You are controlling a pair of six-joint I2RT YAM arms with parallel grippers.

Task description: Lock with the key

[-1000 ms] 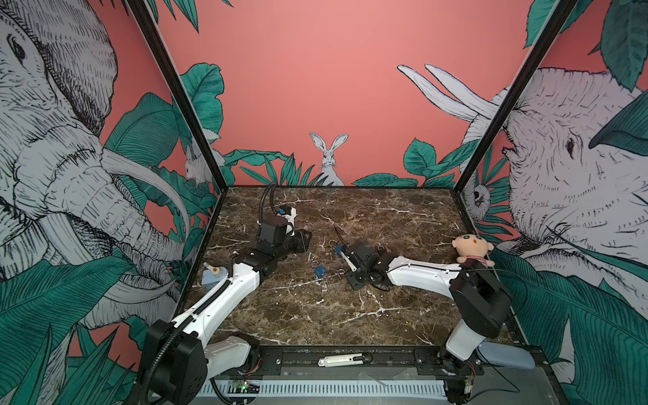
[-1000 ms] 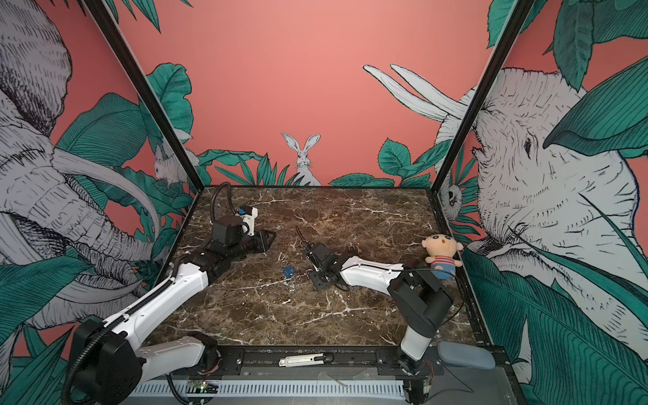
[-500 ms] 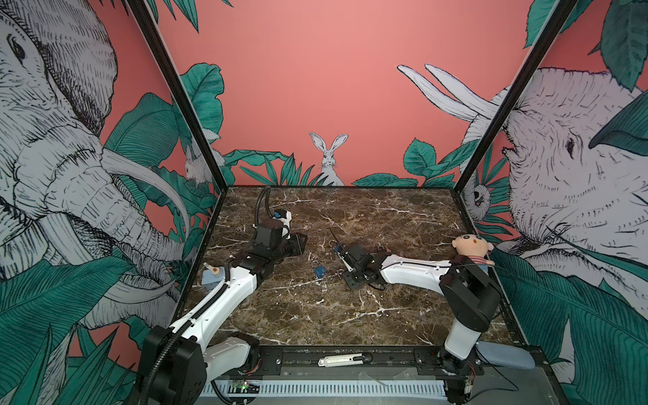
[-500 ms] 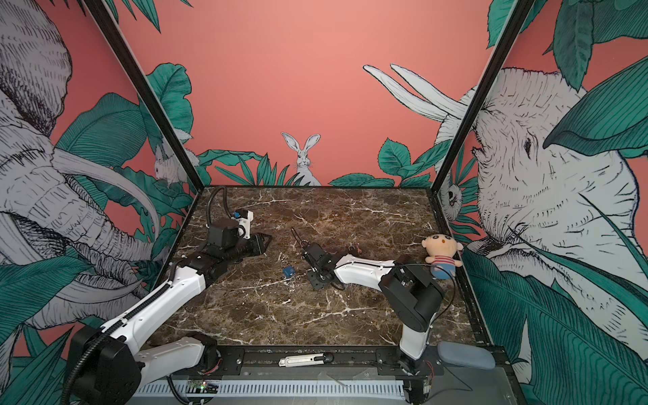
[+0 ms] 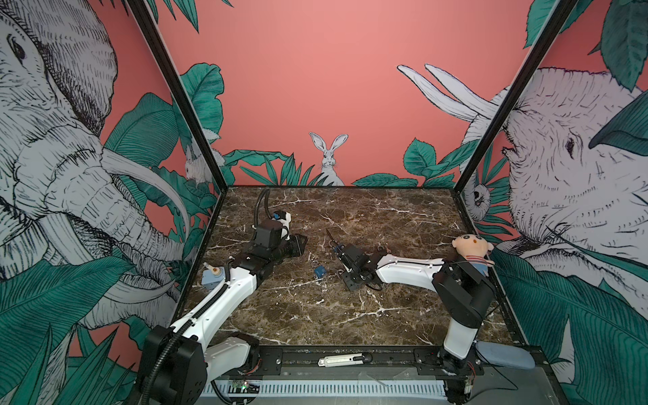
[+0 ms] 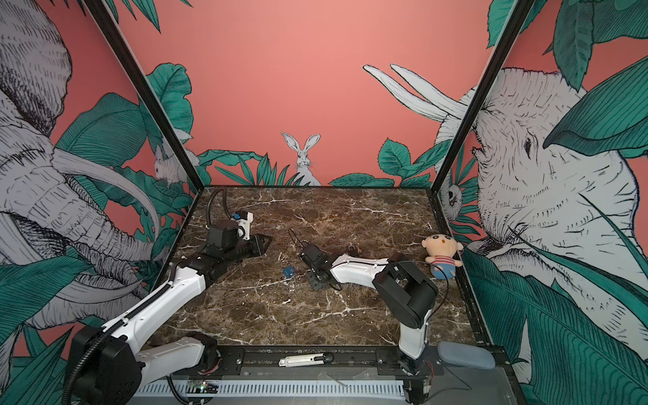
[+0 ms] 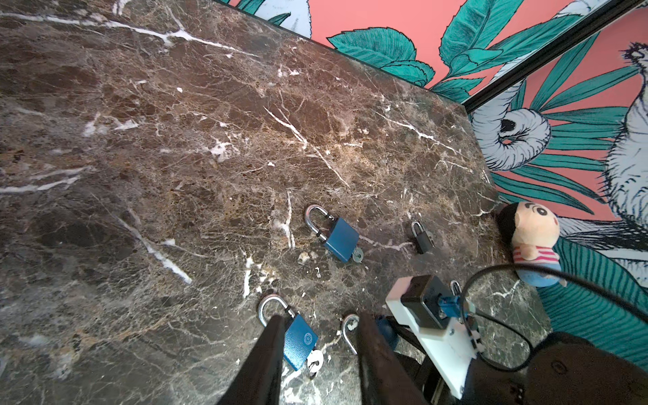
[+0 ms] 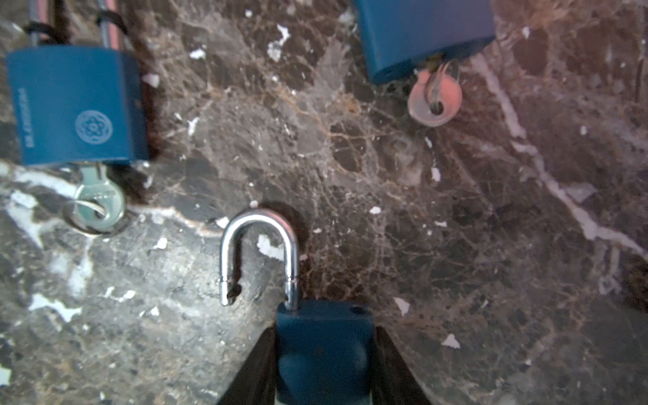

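In the right wrist view my right gripper [image 8: 324,329] is shut on the body of a blue padlock [image 8: 324,350], whose silver shackle [image 8: 259,245] stands open. Two more blue padlocks [image 8: 77,105] [image 8: 420,35] lie beyond it. Each has a small silvery key [image 8: 100,203] [image 8: 434,98] in its keyhole. My left gripper [image 7: 321,317] is open, with a blue padlock [image 7: 299,345] and its key [image 7: 315,361] lying on the marble beside one finger. In both top views the two grippers [image 5: 299,245] [image 5: 342,256] face each other at mid-table.
A small black padlock [image 7: 424,238] lies toward the right wall, near a plush doll [image 5: 471,250]. A pale blue object [image 5: 212,277] sits by the left wall. A utility knife [image 5: 345,360] rests on the front rail. One blue padlock [image 6: 288,271] shows between the arms.
My right gripper's jaws have closed in on the blue padlock's body. Both grippers have sunk slightly toward the table.
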